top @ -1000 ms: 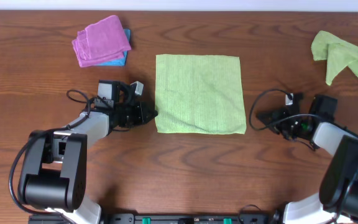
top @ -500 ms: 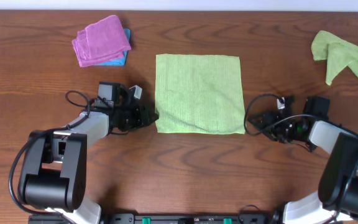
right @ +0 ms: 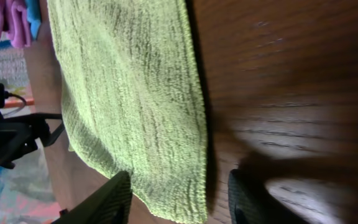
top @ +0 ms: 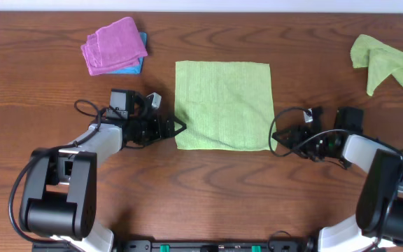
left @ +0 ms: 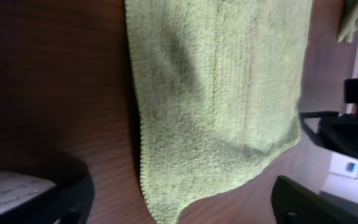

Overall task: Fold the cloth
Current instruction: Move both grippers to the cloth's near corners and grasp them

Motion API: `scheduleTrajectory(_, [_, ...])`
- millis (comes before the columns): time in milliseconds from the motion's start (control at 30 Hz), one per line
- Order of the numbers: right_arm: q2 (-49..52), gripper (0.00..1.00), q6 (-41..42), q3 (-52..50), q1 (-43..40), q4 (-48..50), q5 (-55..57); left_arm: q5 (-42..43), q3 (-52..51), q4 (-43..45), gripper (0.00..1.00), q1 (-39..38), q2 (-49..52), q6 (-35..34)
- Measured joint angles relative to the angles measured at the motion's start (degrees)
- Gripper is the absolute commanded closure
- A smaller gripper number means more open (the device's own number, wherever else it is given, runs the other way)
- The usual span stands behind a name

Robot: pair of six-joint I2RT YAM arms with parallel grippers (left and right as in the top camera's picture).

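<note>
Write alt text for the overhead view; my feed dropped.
A square green cloth lies flat at centre, with the open left end effector and open right end effector at its two near corners. A folded pink cloth sits back left, a crumpled cloth back right.

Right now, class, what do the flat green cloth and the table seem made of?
The flat green cloth looks like microfibre or terry, matte: ribbed, fuzzy loops show close up. The table looks like wood or wood-look laminate, dark brown, slightly glossy: grain streaks run across it.
</note>
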Motion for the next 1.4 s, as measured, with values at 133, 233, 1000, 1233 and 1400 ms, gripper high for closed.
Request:
scheduleTrajectory(133, [-0.02,0.33,-0.20,0.39,0.66,-0.42,-0.26,0.09,0.07,0.02,0.05,-0.66,-0.11,-0.02])
scheduleTrajectory(233, [-0.09,0.24,-0.24,0.74,0.70,-1.22,-1.18,-0.11,0.07,0.22,0.05,-2.03,-0.11,-0.04])
scheduleTrajectory(1000, [-0.55,0.18,-0.59,1.49,0.94,-5.33,-1.95,-0.04,-0.15,2.99,0.00,-3.43,0.28,-6.27])
scheduleTrajectory(1233, [-0.55,0.20,-0.59,1.49,0.98,-5.31,-1.66,-0.02,-0.17,2.56,0.08,-3.43,0.24,-7.74])
scheduleTrajectory(1400, [-0.57,0.20,-0.59,1.49,1.03,-5.27,-1.33,-0.13,-0.17,2.14,0.09,-3.43,0.24,-9.07])
